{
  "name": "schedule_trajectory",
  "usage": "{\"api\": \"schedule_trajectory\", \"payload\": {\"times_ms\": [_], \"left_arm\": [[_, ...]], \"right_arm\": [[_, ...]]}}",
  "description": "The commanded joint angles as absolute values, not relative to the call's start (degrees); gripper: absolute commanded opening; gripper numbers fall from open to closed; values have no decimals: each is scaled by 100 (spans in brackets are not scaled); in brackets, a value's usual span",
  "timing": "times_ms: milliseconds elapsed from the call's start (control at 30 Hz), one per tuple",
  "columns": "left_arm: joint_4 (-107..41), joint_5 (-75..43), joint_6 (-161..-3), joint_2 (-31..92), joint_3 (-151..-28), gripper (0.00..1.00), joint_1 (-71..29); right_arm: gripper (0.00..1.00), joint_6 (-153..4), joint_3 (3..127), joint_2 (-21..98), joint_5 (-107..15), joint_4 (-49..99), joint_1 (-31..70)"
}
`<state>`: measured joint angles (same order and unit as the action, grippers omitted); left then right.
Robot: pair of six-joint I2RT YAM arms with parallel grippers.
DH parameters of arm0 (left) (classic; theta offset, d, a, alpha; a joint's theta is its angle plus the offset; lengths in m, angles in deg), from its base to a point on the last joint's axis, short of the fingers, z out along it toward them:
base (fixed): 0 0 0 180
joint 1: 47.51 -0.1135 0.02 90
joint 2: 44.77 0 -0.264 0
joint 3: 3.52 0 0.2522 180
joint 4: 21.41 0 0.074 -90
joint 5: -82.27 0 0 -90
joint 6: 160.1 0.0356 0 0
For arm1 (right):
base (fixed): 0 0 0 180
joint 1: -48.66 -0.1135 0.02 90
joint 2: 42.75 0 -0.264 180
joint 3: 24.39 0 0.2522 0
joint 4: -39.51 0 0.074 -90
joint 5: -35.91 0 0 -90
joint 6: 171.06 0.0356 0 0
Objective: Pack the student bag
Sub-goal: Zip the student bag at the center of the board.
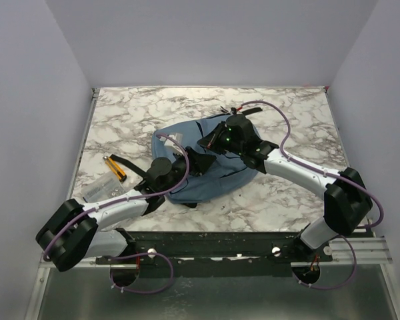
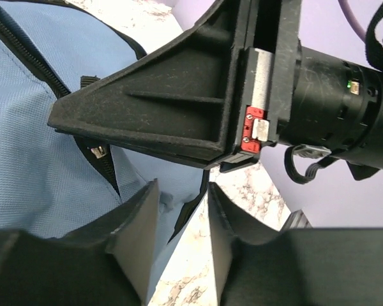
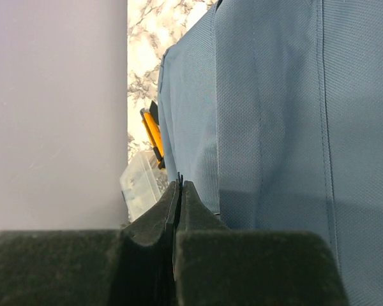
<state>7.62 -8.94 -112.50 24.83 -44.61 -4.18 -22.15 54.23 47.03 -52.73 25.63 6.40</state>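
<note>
The dusty-blue student bag (image 1: 207,175) lies flat in the middle of the marble table. It fills the left of the left wrist view (image 2: 32,153) and most of the right wrist view (image 3: 274,115). My left gripper (image 1: 190,160) (image 2: 182,191) is open at the bag's edge, with a bit of black trim (image 2: 186,213) between its jaws. My right gripper (image 1: 208,142) (image 3: 180,185) is shut on a thin black strip at the bag's edge, apparently zip trim. Its body (image 2: 179,108) sits just in front of my left gripper.
A clear plastic case (image 1: 107,188) (image 3: 137,185) and an orange-and-black item (image 1: 117,167) (image 3: 152,131) lie on the table left of the bag. Pale walls close the table on the left, back and right.
</note>
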Motion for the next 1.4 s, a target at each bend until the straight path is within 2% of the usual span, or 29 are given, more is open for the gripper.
{"api": "schedule_trajectory", "payload": {"times_ms": [0,67,167,300,567,800,1000,1133,1167,1367], "left_arm": [[1133,-601,-11221,2736,-4538,34,-330],[1133,-582,-11319,2681,-4381,36,-305],[1120,-508,-11340,2366,-4070,45,-247],[1098,-55,-11304,1939,-3710,53,-241],[993,-57,-11159,2397,-4301,54,-251],[810,-188,-11241,2944,-4697,46,-248],[417,-457,-11416,3074,-4651,26,-246],[270,-754,-11425,3010,-4410,2,-249],[233,-878,-11426,2987,-4338,0,-249],[64,-1277,-11431,2619,-3843,0,-245]], "right_arm": [[1,-1804,5521,4431,-5005,2949,588],[0,-1805,5537,4420,-5045,2914,590],[1,-1878,5555,4399,-5090,2860,593],[1,-1923,5497,4357,-5115,2868,593],[1,-1891,5479,4348,-5070,2913,594],[1,-1865,5460,4298,-5031,2917,586],[1,-1963,5482,4323,-5052,2916,589],[0,-2251,5616,4422,-5047,2945,588],[0,-2360,5672,4471,-4996,2967,588],[0,-2839,5964,4766,-4820,3211,591]]}}
